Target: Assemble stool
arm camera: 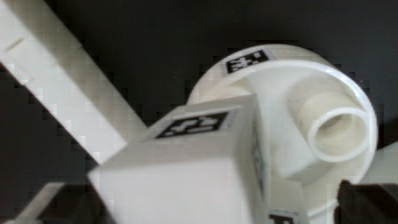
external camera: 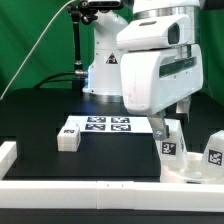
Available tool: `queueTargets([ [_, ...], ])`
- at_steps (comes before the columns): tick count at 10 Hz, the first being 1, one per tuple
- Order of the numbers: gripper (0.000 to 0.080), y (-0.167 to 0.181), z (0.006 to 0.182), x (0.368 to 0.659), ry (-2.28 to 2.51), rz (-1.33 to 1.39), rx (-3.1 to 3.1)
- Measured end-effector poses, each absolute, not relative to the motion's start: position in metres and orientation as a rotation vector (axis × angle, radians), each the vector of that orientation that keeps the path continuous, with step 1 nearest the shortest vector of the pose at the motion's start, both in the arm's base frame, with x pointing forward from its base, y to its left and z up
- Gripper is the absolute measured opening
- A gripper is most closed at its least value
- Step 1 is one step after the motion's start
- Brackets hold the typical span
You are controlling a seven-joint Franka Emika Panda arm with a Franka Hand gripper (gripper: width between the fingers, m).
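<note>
The round white stool seat lies at the exterior view's right, near the front rail. A short white leg with a square tag stands upright at the seat's edge. My gripper hangs just above this leg, open. In the wrist view the same leg fills the space between my dark fingers, and the gripper is wider than the leg. Behind it is the seat with a round socket. A second leg stands at the far right. A third leg lies at the left.
The marker board lies flat in the middle of the black table. A long white rail runs along the front, and another rail borders the left. In the wrist view a rail crosses diagonally beside the leg.
</note>
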State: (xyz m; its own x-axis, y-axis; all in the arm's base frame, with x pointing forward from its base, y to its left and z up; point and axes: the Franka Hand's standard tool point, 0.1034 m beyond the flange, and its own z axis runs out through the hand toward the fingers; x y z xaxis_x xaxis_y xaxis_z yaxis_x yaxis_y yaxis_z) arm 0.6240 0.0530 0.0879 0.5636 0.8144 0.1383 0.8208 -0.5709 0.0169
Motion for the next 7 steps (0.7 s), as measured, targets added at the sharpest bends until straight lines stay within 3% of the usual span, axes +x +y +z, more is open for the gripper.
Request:
queueTargets([
  [1,0.0649,0.0548,0.0876,0.624,-1.42,-0.202,-2.737],
  [2,0.0554,0.0549,0.0875,0.6239,-1.42,-0.202,-2.737],
  [3,0.0554,0.0544,0.0873,0.6238,-1.419,-0.201,-2.738],
  [4,0.0354,0.0539,0.0873,0.6238,-1.418,-0.202,-2.738],
  [7,0.0337,0.0534,0.0872,0.6238,-1.375,-0.201,-2.758],
])
